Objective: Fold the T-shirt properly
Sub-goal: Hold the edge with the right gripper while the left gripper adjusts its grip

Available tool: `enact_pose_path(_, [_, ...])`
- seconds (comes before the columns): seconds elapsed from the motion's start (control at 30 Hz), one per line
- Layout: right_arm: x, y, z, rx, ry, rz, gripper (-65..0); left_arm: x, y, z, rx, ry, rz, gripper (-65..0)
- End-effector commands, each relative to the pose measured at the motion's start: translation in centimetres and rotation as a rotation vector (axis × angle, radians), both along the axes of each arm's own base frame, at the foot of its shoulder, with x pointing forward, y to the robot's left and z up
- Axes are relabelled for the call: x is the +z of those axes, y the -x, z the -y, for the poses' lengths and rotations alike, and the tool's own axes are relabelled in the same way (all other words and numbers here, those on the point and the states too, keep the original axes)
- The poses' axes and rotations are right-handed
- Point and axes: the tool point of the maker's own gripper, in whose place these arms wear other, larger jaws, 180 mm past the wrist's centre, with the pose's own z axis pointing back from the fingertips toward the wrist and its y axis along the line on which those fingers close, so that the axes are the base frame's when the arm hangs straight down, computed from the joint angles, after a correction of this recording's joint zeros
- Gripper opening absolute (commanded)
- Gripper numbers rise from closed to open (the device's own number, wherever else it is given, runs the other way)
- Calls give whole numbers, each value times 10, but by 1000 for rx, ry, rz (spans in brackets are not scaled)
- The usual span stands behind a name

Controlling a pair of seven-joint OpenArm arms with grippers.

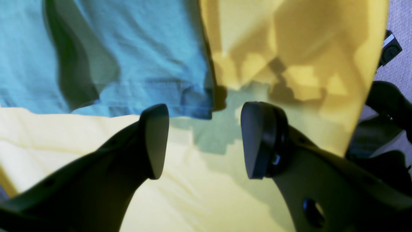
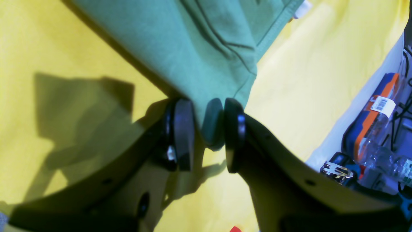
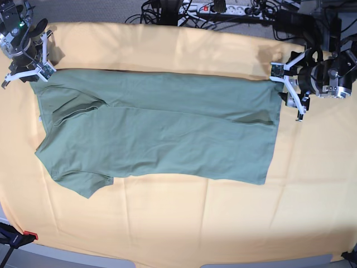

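Note:
The sage-green T-shirt (image 3: pixel 162 128) lies spread across the yellow-orange table cloth (image 3: pixel 195 223), its far long side folded inward and its sleeves at the left. At the shirt's far left corner, my right gripper (image 3: pixel 34 75) is part open around a bunched fold of the T-shirt (image 2: pixel 199 42). The cloth sits between the right gripper's (image 2: pixel 208 135) pads, raised off the table cloth (image 2: pixel 64 48). Beside the far right hem corner, my left gripper (image 3: pixel 285 92) stands open. In the left wrist view the left gripper (image 1: pixel 207 141) holds nothing, and the T-shirt (image 1: pixel 128 48) corner ends just ahead of its fingertips.
Cables and a power strip (image 3: pixel 212 8) run along the table's far edge. An orange box and plastic bottles (image 2: pixel 376 122) sit below the table edge beside my right gripper. A red-tipped clamp (image 3: pixel 25 237) holds the cloth at the near left corner.

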Motion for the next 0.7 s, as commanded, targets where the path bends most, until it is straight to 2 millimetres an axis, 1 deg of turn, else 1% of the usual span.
enact_pose_path(0.0, [8,-6,3,5,15,23,-461,6,-7,-5,9,-8,25,-277])
enact_pose_path(0.13, [8,-6,3,5,15,23,-461,2,-9,-2,16,2,26,-277])
enact_pose_path(0.2, [8,-6,3,5,15,23,-461,1,-13,-2,10,-7,50,-277])
enact_pose_path(0.33, [8,-6,3,5,15,23,-461,10,-36,0,67,23,178,-277])
enact_pose_path(0.37, [8,-6,3,5,15,23,-461,11,-39,0,70,27,195,-277])
enact_pose_path(0.47, [8,-6,3,5,15,23,-461,10,-36,0,56,22,179,-277])
enact_pose_path(0.67, [8,-6,3,5,15,23,-461,3,-18,-2,-10,-14,78,-277])
